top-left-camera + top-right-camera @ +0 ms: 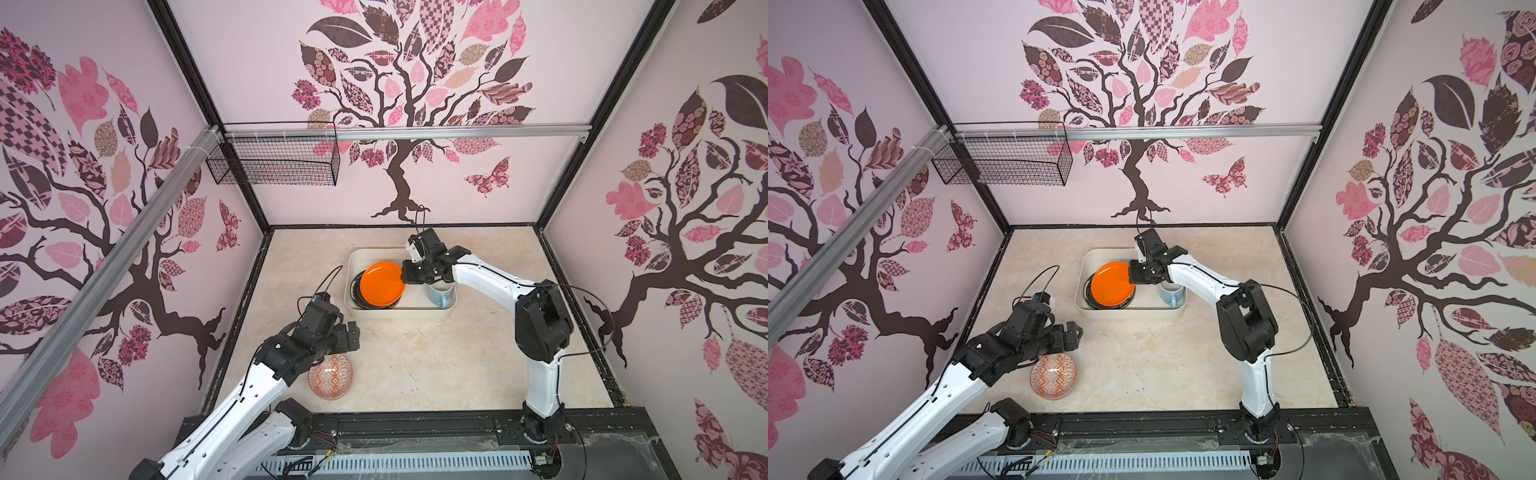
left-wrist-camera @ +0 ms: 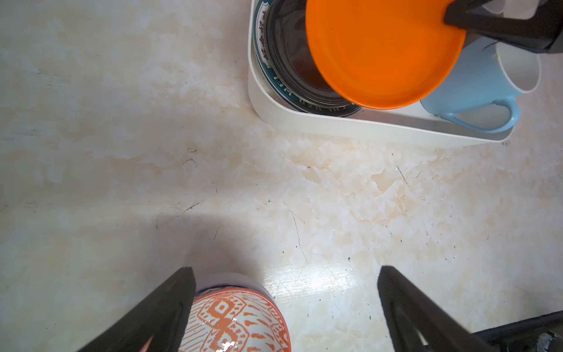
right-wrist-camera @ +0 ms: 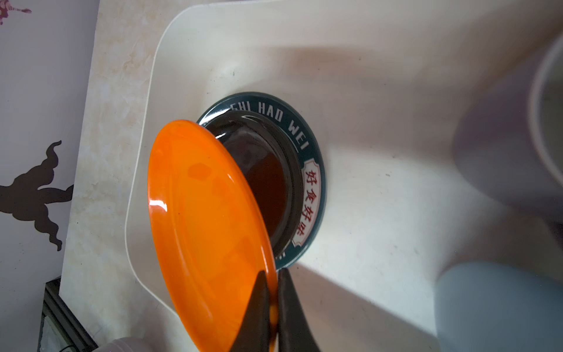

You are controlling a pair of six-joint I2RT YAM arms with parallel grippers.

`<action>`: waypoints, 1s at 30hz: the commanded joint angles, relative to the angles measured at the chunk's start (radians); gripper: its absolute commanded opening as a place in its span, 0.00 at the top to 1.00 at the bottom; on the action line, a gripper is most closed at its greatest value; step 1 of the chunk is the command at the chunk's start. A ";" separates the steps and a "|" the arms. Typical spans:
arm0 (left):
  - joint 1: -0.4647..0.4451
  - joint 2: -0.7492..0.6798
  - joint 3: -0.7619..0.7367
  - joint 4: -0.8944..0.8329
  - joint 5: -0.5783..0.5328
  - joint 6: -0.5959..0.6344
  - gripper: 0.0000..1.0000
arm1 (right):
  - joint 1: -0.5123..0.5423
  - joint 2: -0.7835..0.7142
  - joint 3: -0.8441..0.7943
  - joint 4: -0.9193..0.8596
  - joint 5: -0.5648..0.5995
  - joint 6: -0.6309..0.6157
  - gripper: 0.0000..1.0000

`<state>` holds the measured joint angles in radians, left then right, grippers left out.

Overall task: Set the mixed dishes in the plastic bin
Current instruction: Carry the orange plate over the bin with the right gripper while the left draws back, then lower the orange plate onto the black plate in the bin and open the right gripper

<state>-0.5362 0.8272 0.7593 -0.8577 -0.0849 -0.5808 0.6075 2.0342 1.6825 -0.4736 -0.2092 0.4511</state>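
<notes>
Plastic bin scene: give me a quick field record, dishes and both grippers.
container: plastic bin, on table
in bin: teal plate, light-blue mug
right gripper: shut on orange plate rim; plate tilted above the teal plate
outside bin: patterned bowl, on table
left gripper: open, above the bowl, holding nothing

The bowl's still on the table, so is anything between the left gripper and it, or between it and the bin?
Nothing visible. The open left gripper hangs by the bowl, with bare table between bowl and bin. Inside the bin, the right gripper holds the orange plate tilted over other plates.
</notes>
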 commanded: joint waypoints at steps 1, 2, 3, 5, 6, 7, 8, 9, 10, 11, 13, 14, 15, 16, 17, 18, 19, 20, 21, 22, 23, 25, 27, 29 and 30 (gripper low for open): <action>0.039 0.008 0.037 0.036 0.074 0.038 0.02 | 0.004 0.111 0.115 -0.054 -0.030 -0.022 1.00; 0.049 0.012 0.037 0.038 0.084 0.040 0.02 | 0.005 0.134 0.140 -0.058 -0.034 -0.026 1.00; 0.058 0.018 0.037 0.041 0.090 0.043 0.02 | 0.005 0.153 0.160 -0.063 -0.036 -0.027 1.00; 0.071 0.025 0.037 0.047 0.103 0.048 0.02 | 0.005 0.186 0.190 -0.070 -0.041 -0.030 1.00; 0.077 0.030 0.037 0.048 0.110 0.050 0.02 | 0.005 0.200 0.201 -0.072 -0.045 -0.031 1.00; 0.083 0.032 0.036 0.050 0.117 0.051 0.02 | 0.005 0.212 0.211 -0.075 -0.047 -0.032 1.00; 0.089 0.035 0.036 0.053 0.123 0.053 0.02 | 0.005 0.221 0.216 -0.076 -0.048 -0.032 1.00; 0.095 0.037 0.035 0.055 0.130 0.052 0.02 | 0.005 0.233 0.221 -0.075 -0.051 -0.034 1.00; 0.098 0.038 0.034 0.057 0.134 0.053 0.02 | 0.005 0.241 0.224 -0.076 -0.051 -0.034 1.00; 0.100 0.038 0.034 0.057 0.135 0.054 0.02 | 0.005 0.250 0.229 -0.078 -0.053 -0.035 1.00; 0.103 0.037 0.034 0.059 0.136 0.055 0.02 | 0.004 0.260 0.234 -0.078 -0.050 -0.036 0.99; 0.102 0.038 0.034 0.059 0.137 0.055 0.02 | 0.005 0.264 0.236 -0.079 -0.051 -0.037 0.98; 0.103 0.037 0.034 0.059 0.137 0.056 0.02 | 0.004 0.267 0.236 -0.080 -0.048 -0.038 0.96; 0.103 0.036 0.034 0.059 0.137 0.056 0.02 | 0.005 0.268 0.238 -0.083 -0.045 -0.039 0.94; 0.102 0.036 0.034 0.059 0.137 0.055 0.02 | 0.004 0.270 0.239 -0.086 -0.041 -0.041 0.91; 0.102 0.034 0.032 0.059 0.137 0.055 0.02 | 0.004 0.271 0.241 -0.088 -0.037 -0.042 0.87; 0.102 0.035 0.032 0.059 0.139 0.055 0.02 | 0.004 0.270 0.240 -0.089 -0.036 -0.043 0.84; 0.102 0.032 0.033 0.060 0.140 0.055 0.02 | 0.004 0.270 0.240 -0.091 -0.033 -0.044 0.81; 0.103 0.031 0.032 0.060 0.139 0.055 0.02 | 0.005 0.271 0.241 -0.093 -0.030 -0.045 0.77; 0.104 0.030 0.032 0.060 0.139 0.055 0.02 | 0.004 0.269 0.243 -0.096 -0.027 -0.046 0.73; 0.104 0.030 0.032 0.060 0.139 0.055 0.02 | 0.005 0.268 0.247 -0.101 -0.023 -0.049 0.71; 0.104 0.027 0.032 0.060 0.139 0.055 0.02 | 0.004 0.267 0.248 -0.107 -0.018 -0.052 0.70; 0.104 0.023 0.031 0.061 0.137 0.056 0.02 | 0.005 0.260 0.252 -0.118 -0.011 -0.058 0.67; 0.104 0.019 0.031 0.059 0.136 0.053 0.02 | 0.004 0.245 0.249 -0.125 0.001 -0.060 0.65; 0.105 0.016 0.031 0.059 0.133 0.053 0.02 | 0.005 0.234 0.249 -0.130 0.008 -0.064 0.64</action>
<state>-0.4370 0.8577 0.7593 -0.8116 0.0494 -0.5415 0.6075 2.2658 1.8992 -0.5625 -0.2279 0.4030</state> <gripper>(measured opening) 0.980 0.353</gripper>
